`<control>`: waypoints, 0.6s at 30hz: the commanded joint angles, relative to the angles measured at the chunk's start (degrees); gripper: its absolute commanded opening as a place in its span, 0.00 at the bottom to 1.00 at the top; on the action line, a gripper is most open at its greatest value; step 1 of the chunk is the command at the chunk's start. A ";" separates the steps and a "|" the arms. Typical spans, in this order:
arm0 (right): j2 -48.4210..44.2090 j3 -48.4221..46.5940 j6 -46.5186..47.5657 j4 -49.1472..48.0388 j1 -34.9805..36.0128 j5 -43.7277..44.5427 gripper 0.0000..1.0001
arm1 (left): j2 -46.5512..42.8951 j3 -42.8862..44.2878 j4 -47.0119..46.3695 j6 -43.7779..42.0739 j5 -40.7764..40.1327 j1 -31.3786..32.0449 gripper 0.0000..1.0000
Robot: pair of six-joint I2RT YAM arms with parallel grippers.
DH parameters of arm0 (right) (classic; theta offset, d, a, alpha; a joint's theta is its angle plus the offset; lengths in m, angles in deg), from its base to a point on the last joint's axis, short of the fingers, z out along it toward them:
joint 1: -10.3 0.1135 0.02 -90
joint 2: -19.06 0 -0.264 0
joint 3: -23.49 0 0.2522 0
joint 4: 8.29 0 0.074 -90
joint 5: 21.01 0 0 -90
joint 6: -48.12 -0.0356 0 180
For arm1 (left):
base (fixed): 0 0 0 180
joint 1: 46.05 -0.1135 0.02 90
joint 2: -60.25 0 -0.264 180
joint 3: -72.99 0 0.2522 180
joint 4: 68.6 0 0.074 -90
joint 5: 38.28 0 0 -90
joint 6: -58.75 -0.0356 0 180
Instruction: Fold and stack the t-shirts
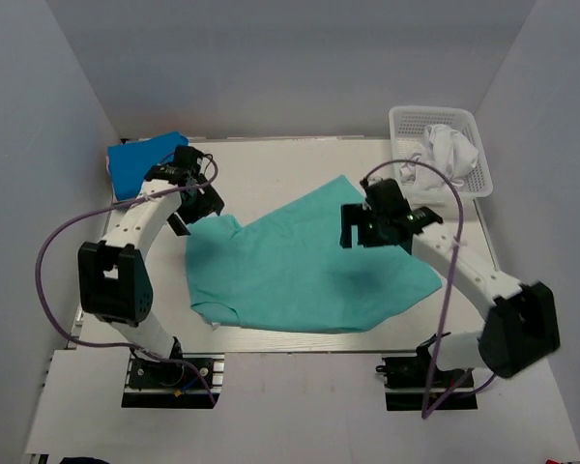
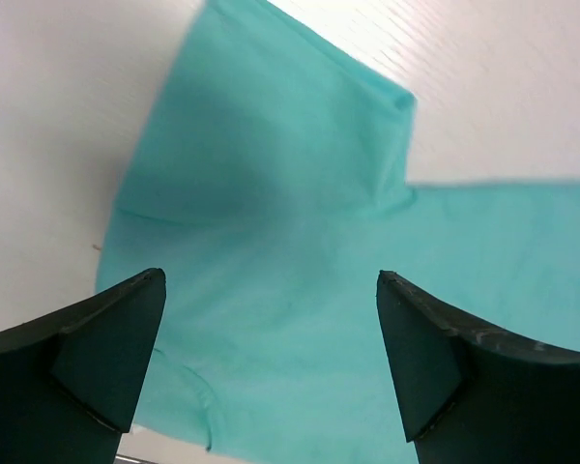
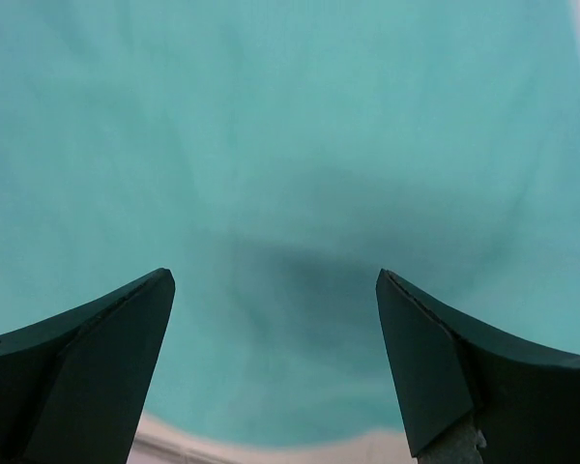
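Observation:
A teal-green t-shirt (image 1: 309, 266) lies spread flat across the middle of the table. It fills the left wrist view (image 2: 271, 222), with one sleeve at the top, and the right wrist view (image 3: 290, 174). My left gripper (image 1: 195, 205) hangs open above the shirt's far left corner, nothing between its fingers (image 2: 116, 348). Over the shirt's far right part my right gripper (image 1: 367, 232) is open too, empty, its fingers (image 3: 445, 358) wide apart. A bright blue t-shirt (image 1: 140, 162) lies folded at the far left. A white t-shirt (image 1: 449, 150) is crumpled in the basket.
A white plastic lattice basket (image 1: 411, 121) stands at the far right corner of the table. Grey walls close in the table on three sides. The arm bases are bolted at the near edge, with purple cables looping beside each arm.

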 commanded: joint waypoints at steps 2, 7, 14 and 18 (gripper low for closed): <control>11.52 -14.00 0.20 -7.54 -2.46 9.17 0.91 | 8.93 5.79 3.43 7.50 -9.26 -2.71 1.00; 27.69 -31.98 0.72 -8.09 -5.63 5.73 0.91 | 16.69 10.81 3.54 11.29 -10.94 -5.36 1.00; 45.45 -49.71 5.20 -2.55 -8.27 5.39 0.91 | 20.12 9.16 -2.00 11.55 -8.92 -7.21 0.98; 50.28 -55.42 6.52 -1.40 -9.93 5.73 0.91 | 20.74 6.78 -7.01 8.84 -6.99 -7.73 0.93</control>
